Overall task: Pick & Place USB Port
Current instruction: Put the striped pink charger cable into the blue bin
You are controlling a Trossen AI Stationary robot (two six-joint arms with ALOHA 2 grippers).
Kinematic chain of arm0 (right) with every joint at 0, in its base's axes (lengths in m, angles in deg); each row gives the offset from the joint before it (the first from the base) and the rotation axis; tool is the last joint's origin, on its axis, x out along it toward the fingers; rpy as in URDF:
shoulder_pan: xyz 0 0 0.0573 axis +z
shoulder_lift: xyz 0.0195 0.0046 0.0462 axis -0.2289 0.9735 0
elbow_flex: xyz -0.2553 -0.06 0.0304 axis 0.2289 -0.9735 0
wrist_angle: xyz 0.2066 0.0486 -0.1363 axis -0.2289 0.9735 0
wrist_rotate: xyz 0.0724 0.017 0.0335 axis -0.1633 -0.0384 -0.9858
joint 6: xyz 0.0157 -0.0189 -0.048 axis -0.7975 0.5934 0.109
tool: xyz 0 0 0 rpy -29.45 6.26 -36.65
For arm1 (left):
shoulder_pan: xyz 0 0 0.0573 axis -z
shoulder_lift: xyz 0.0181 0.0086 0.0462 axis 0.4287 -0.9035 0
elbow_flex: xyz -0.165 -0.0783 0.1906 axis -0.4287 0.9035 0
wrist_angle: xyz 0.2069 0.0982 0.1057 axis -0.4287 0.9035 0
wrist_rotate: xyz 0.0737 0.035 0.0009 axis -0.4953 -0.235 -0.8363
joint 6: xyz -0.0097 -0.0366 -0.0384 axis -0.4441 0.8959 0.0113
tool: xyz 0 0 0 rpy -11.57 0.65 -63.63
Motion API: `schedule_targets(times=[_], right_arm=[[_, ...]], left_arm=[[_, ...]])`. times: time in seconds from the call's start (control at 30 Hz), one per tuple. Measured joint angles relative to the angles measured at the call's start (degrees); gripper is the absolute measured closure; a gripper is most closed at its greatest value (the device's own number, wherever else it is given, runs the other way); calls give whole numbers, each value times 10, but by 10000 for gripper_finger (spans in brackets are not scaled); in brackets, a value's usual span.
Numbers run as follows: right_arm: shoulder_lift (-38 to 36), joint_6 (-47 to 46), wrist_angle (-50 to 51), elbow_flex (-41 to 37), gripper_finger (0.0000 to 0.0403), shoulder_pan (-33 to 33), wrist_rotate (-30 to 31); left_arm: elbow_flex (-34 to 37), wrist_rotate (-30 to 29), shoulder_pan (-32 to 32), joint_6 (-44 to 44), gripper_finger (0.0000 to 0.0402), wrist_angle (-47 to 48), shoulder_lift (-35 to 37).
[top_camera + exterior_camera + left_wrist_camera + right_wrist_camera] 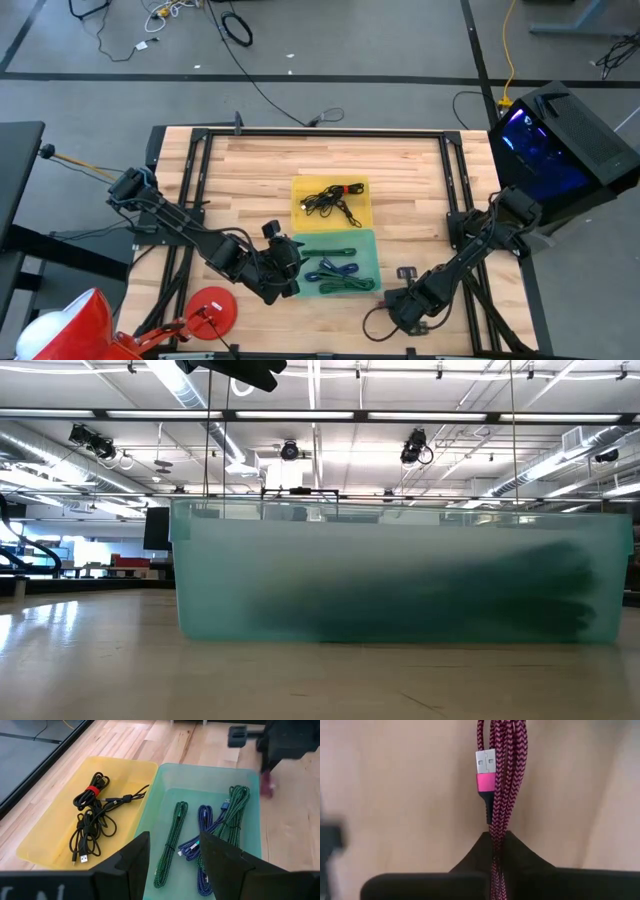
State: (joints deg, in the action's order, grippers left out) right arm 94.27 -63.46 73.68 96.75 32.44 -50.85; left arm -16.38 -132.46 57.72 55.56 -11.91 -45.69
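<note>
Right gripper (408, 312) pinching pink braided USB cable (501, 775), near right of green bin (372, 250). Left gripper (172, 857) spread, empty, hovering over bin. Tip: lift bundle clear of rim before swinging over, plug dangles.

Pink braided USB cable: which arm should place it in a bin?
Right. The right hand is shut on the pink braided USB cable, low near the table's front edge. The left hand is open and empty, hovering at the green translucent plastic bin.
</note>
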Motion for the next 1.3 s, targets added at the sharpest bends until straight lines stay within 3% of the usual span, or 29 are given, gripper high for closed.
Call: schedule_targets(times=[0.13,0.3,0.63,0.77,1.0,1.3], right_arm=[[-32,2,36,-1,393,2,-30],[-84,-7,96,-1,393,1,-10],[-216,6,113,-1,393,-26,126],[-229,71,70,-1,393,-65,176],[-221,252,-98,0,393,-154,165],[-198,307,-148,0,394,-231,155]], left_arm=[[0,0,0,0,225,0,0],[0,0,0,0,225,0,0],[0,0,-1,-1,225,0,0],[0,-1,-3,-2,225,0,0],[0,-2,-18,-2,225,0,0],[0,0,-21,-13,225,0,0]])
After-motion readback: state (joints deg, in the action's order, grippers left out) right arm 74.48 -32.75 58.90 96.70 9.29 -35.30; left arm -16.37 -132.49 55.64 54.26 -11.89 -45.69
